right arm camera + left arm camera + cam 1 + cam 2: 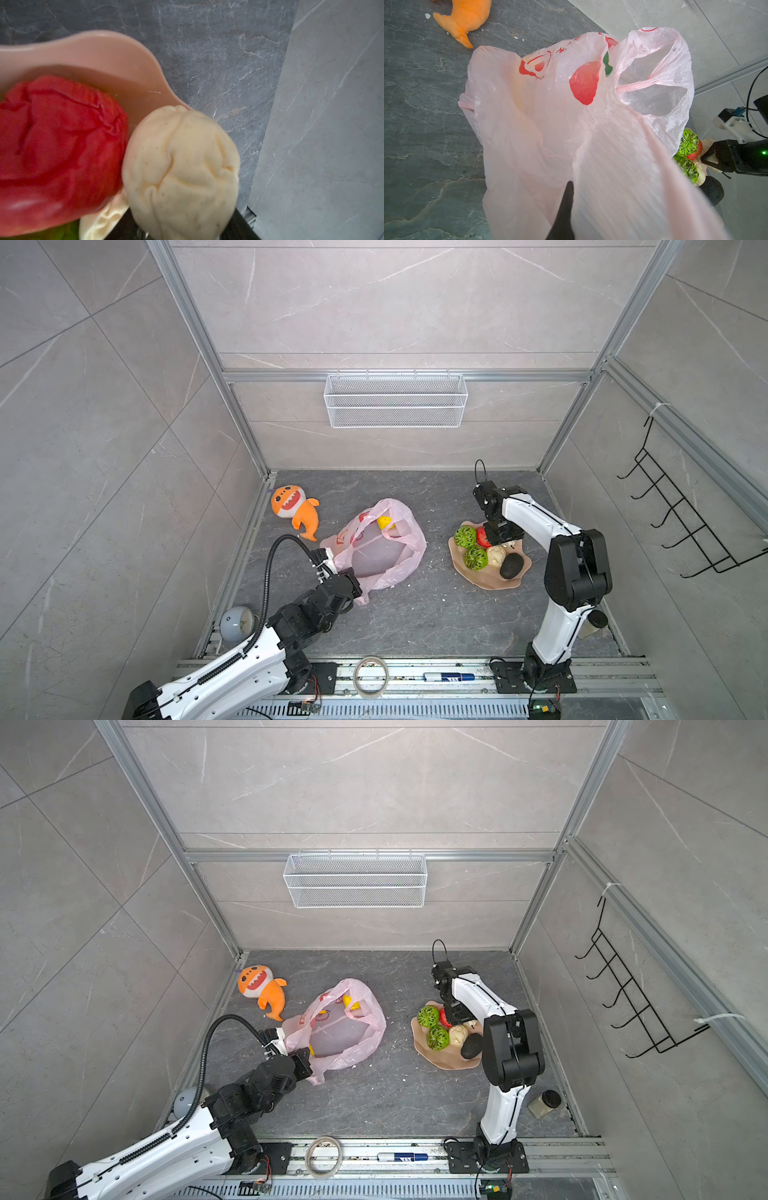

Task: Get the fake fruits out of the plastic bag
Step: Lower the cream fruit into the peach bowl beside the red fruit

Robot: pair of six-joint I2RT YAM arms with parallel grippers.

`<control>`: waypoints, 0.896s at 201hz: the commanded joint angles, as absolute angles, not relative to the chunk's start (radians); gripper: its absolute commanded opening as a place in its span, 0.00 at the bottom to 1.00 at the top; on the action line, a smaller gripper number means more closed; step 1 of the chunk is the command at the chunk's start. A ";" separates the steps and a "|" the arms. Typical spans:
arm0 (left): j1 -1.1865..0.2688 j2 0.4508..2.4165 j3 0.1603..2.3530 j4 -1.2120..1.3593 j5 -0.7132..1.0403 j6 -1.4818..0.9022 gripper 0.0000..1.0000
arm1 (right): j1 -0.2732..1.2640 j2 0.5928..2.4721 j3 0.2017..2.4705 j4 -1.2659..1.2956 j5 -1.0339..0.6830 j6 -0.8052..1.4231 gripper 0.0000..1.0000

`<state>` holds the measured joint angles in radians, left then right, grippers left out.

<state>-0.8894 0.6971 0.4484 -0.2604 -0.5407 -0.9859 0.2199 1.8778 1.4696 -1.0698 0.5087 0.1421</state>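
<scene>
Bag (386, 556) lies mid-floor, mouth open, with a yellow fruit (385, 522) inside at its 12 o'clock. Left gripper (357, 578) is clenched on the bag's 7 o'clock edge. Bowl (486, 583), at the bag's 3 o'clock, holds green balls (465, 536), an apple (58, 149) and an avocado (512, 565). Right gripper (500, 537) hangs over it with a cream lump (182, 172) at its fingers; whether it is grasped or let go, I cannot tell.

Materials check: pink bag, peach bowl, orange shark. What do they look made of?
Pink bag: thin plastic film, translucent and crinkled; the floor shows through it. Peach bowl: probably moulded plastic, smooth with a soft sheen, wavy rim. Orange shark: plush fabric, fuzzy and soft-edged.
</scene>
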 commanded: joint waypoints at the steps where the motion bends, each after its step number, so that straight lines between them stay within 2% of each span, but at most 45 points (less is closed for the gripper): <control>1: -0.886 0.684 0.458 -0.244 -0.552 -0.961 0.00 | 0.219 1.867 1.458 -1.105 0.509 0.169 0.53; 119: -0.885 0.675 0.451 -0.242 -0.546 -0.965 0.00 | 0.218 1.825 1.443 -1.114 0.489 0.186 0.61; 180: -0.885 0.685 0.457 -0.239 -0.543 -0.963 0.00 | 0.219 1.753 1.458 -1.135 0.463 0.201 0.61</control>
<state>-0.8894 0.6804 0.4484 -0.2607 -0.5396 -0.9855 0.2199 1.8206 1.4567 -1.0904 0.4820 0.1680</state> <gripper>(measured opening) 0.048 0.610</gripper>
